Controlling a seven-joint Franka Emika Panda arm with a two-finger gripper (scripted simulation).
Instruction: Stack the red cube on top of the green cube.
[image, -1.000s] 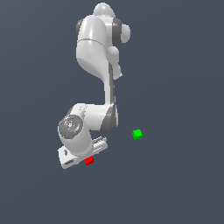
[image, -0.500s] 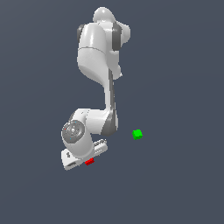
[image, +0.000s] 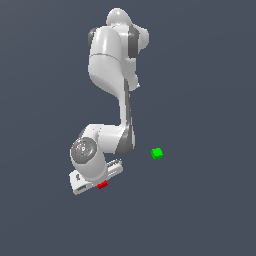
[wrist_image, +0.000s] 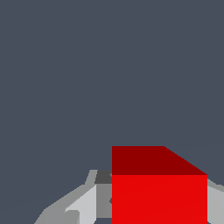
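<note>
The red cube (image: 102, 185) lies low in the exterior view, half hidden under the white hand of my gripper (image: 96, 181). The wrist view shows the red cube (wrist_image: 159, 192) large and close, sitting between the two grey fingers. One finger (wrist_image: 94, 202) presses against one side of it, and the edge of the other finger shows tight against the opposite side. My gripper (wrist_image: 159, 205) is shut on the red cube. The green cube (image: 157, 153) rests alone on the floor toward the exterior view's right, a little higher in the picture and well apart from the gripper.
The white arm (image: 115, 65) rises from its base at the top of the exterior view and bends down to the hand. Plain dark grey floor (image: 200, 210) surrounds both cubes. No other objects show.
The upper arm and shoulder have moved slightly down the exterior view. The hand and red cube have stayed almost where they were.
</note>
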